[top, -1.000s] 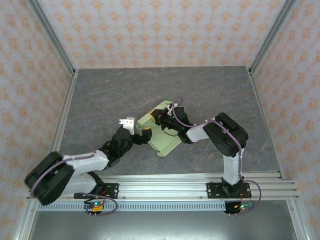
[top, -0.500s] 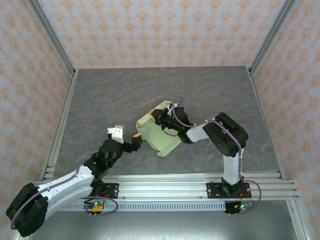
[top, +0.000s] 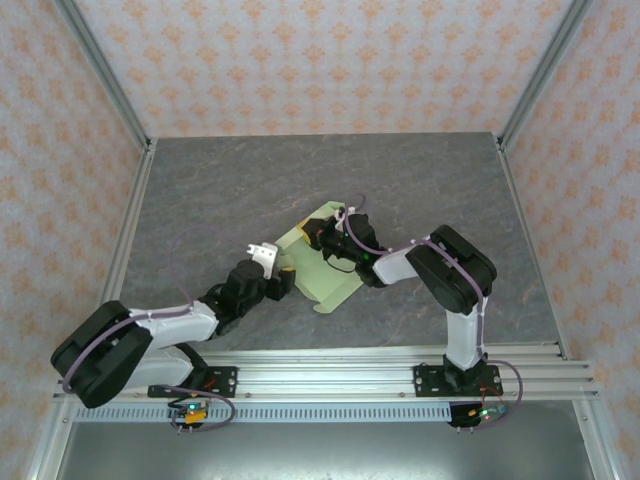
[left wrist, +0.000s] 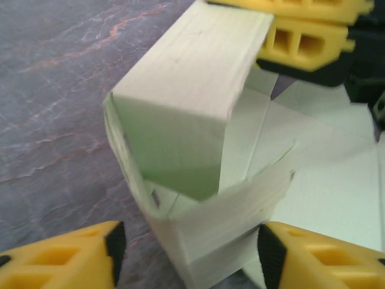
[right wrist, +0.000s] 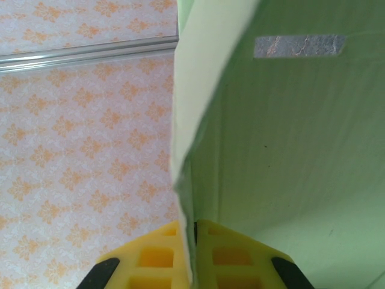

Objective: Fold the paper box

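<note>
Straddling a raised corner of the paper box (left wrist: 180, 120), the left gripper (left wrist: 189, 256) is held partly open, with nothing clamped. The box is laid mid-table (top: 200, 200), between both arms. Its upright flap is pinched by the closed right gripper (right wrist: 192, 253).

One paper box (top: 322, 268) of pale green card sits on one grey worktop (top: 250, 190). There are two arms, a left arm (top: 150, 330) and a right arm (top: 450, 270). Each ends in one pincer, so two in all: the left pincer (top: 283, 272) and the right pincer (top: 318, 238). Each pincer has two yellow fingers (left wrist: 60, 253) (four altogether, going by the wrist views). Three patterned walls (top: 320, 60) stand around the worktop.
</note>
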